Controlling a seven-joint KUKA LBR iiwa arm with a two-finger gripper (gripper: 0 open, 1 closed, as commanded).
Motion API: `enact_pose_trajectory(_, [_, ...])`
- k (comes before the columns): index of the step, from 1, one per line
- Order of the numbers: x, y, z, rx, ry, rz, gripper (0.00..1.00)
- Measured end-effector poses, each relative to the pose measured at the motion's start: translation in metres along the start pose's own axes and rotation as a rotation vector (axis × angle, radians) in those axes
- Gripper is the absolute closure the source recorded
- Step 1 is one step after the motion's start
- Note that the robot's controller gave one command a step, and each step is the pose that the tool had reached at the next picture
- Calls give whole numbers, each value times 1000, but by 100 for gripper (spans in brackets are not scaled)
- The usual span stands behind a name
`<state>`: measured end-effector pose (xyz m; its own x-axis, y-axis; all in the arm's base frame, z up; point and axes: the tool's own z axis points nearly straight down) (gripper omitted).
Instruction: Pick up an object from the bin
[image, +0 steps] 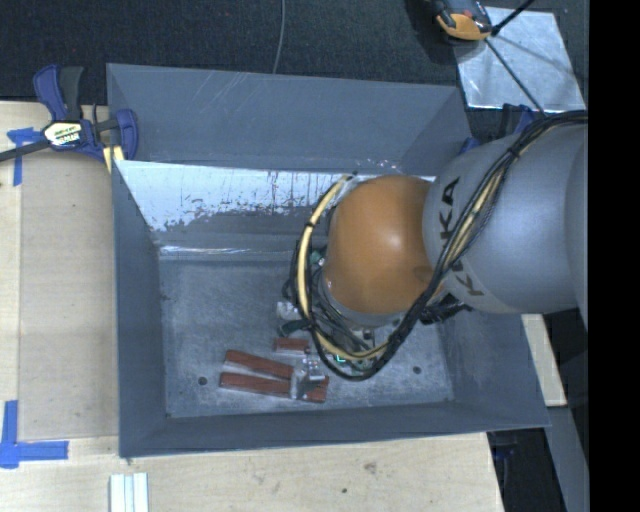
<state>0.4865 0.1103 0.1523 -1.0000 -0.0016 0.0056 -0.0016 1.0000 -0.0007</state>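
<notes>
Camera view, entry of contents, starting at the picking point.

1. Small reddish-brown piece (317, 393): lies on the bin floor right at the lower end of the gripper (312, 378), partly covered by it. Whether the two touch cannot be told.
2. Gripper: low in the bin, close above the floor, under the wrist. Most of it is hidden by the wrist and cabling. Whether it stands apart or together cannot be told, and nothing can be seen held in it.
3. Short reddish-brown piece (291, 344): flat on the floor, just beside the gripper on its left in the picture, a little farther from the front wall.
4. Upper reddish-brown strip (258, 361): long, flat and narrow, lying left of the gripper with its near end close to it.
5. Lower reddish-brown strip (248, 381): same kind, lying alongside the upper strip on the side toward the front wall. The two are close to parallel and touching or nearly so.
6. Orange cover (375, 245): rounded, on the wrist directly above the gripper.
7. Cables (303, 270): black and yellow, looped round the cover and down beside the gripper.
8. Arm (510, 230): grey, reaching in from the right.
9. Bin (140, 300): grey metal with sloping walls; all the pieces lie in the front part of its floor.
</notes>
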Motion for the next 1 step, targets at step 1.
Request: enact_pose_trajectory(1, [-2,0,-3,-2,-7,2,0])
